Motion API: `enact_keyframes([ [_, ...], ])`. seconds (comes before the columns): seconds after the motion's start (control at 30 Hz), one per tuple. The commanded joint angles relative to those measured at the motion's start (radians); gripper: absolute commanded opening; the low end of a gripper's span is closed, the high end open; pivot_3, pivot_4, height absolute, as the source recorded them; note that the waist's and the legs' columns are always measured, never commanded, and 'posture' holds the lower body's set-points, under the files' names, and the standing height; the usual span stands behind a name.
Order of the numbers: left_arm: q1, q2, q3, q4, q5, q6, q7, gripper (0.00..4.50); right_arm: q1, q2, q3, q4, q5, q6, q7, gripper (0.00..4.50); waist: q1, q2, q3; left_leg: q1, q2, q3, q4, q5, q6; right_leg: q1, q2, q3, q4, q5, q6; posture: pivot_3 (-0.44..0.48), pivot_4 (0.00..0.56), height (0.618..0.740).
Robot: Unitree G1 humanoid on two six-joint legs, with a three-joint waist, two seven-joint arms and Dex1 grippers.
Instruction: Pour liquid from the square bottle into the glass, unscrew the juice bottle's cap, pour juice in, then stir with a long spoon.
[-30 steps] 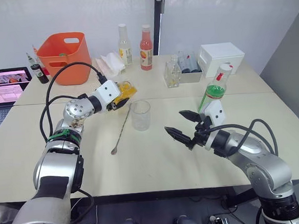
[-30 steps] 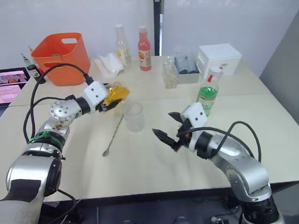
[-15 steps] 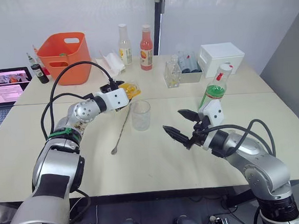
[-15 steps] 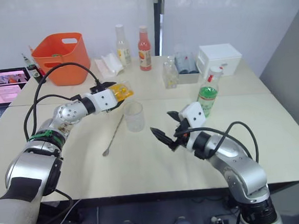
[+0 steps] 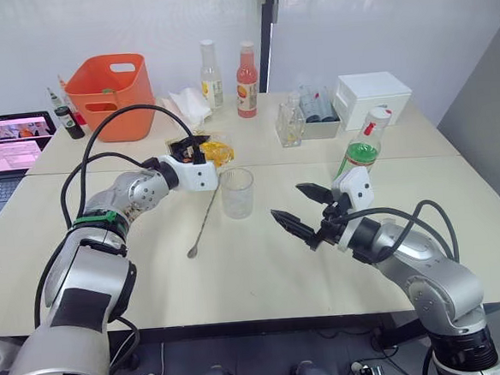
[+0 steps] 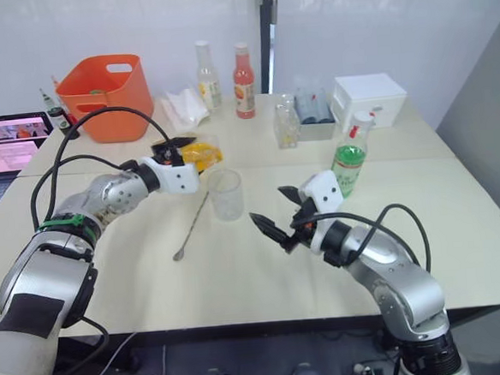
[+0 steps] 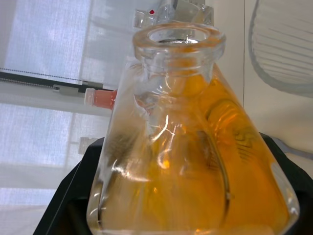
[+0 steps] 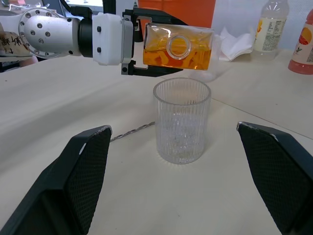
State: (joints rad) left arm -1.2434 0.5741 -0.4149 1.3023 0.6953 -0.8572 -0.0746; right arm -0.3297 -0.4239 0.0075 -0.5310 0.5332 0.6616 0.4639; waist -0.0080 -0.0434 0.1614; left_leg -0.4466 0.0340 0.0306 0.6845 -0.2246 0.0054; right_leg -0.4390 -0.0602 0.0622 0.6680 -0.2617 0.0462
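My left gripper [image 5: 198, 150] is shut on the square bottle [image 5: 213, 149], which holds orange-yellow liquid and lies tipped on its side just above and to the left of the glass [image 5: 236, 192]. Its open mouth [image 8: 178, 46] has no stopper and points toward the glass [image 8: 181, 120], which looks empty. The long spoon [image 5: 202, 218] lies on the table left of the glass. The juice bottle [image 5: 361, 150], green liquid and whitish cap [image 5: 377, 112], stands to the right. My right gripper [image 5: 307, 211] hovers open, right of the glass, holding nothing.
An orange bin [image 5: 110, 96] and small dark bottles [image 5: 65, 116] stand at the back left beside a laptop [image 5: 10, 144]. Pale yellow [image 5: 211, 73] and red [image 5: 246, 78] bottles, a small clear bottle [image 5: 288, 121], and a white box [image 5: 368, 93] line the back.
My left gripper has rotated the square bottle further onto its side and brought it toward the glass. The right gripper has barely moved.
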Motion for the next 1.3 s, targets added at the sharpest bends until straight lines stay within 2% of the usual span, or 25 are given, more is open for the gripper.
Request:
enact_keyframes([
  [0.03, -0.084, 0.027, -0.004, -0.037, 0.019, -0.033, 0.11, 2.82, -0.009, -0.001, -0.017, -0.047, 0.015, -0.001, -0.007, 4.35, 0.0, 0.0, 0.0, 0.0, 0.0, 0.0, 0.0, 0.0, 0.0, 0.0, 0.0, 0.0, 0.0, 0.0, 0.0, 0.0, 0.15, 0.715],
  [0.6, -0.112, 0.04, -0.112, -0.029, 0.152, -0.031, 0.315, 2.82, 0.001, 0.001, -0.024, -0.056, 0.025, 0.003, -0.016, 4.35, 0.008, 0.0, 0.0, 0.0, 0.0, 0.0, 0.002, 0.0, 0.0, 0.0, 0.0, 0.0, 0.003, 0.0, 0.0, 0.0, 0.15, 0.715],
  [1.3, -0.136, 0.039, -0.177, -0.019, 0.201, -0.014, 0.386, 2.82, -0.002, 0.007, -0.02, -0.055, 0.023, 0.002, -0.023, 4.35, 0.009, 0.0, 0.0, -0.001, 0.0, 0.0, 0.01, 0.0, 0.001, 0.0, 0.0, 0.0, 0.008, 0.0, 0.0, 0.0, 0.15, 0.715],
])
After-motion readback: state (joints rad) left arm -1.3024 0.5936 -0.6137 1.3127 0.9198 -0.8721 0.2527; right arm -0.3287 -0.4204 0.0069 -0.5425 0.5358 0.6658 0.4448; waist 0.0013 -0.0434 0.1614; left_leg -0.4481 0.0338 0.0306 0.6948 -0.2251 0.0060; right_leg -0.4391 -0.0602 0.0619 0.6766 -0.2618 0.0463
